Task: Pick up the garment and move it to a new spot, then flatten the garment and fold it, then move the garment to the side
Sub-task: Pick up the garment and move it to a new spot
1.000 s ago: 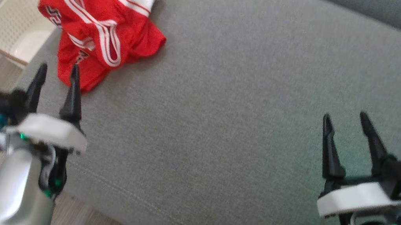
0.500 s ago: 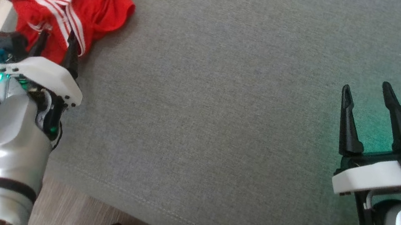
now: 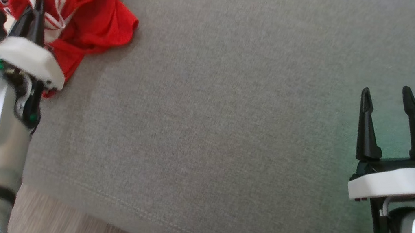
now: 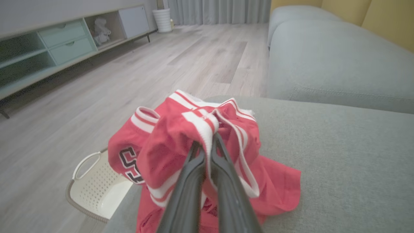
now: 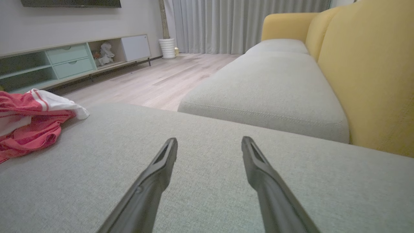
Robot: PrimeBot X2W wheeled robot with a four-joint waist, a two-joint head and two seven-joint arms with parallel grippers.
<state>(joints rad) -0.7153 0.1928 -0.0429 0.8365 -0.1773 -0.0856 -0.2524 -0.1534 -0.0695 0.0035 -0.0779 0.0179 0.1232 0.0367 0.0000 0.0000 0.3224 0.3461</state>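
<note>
The garment [image 3: 82, 19] is a red jersey with white stripes and dark lettering, crumpled at the far left corner of the grey sofa cushion [image 3: 232, 116]. My left gripper [image 3: 37, 4] is shut on a striped fold of it. From the left wrist the two fingers meet at the gripper tip [image 4: 207, 139], pinching the garment [image 4: 181, 136], which bunches up around them. My right gripper [image 3: 386, 92] stands open over bare cushion at the right, well away from the cloth. From the right wrist its gripper [image 5: 209, 140] holds nothing, and the garment [image 5: 29, 129] lies far to the left.
A cream perforated basket [image 4: 97, 191] sits on the wooden floor just off the cushion's left corner. A second grey cushion [image 5: 268, 94] and a yellow backrest [image 5: 372, 74] lie beyond. A low cabinet [image 4: 48, 48] lines the far wall.
My left gripper moved forward into the garment and shut on a fold, bunching the cloth. The head camera shifted. The right gripper stayed open.
</note>
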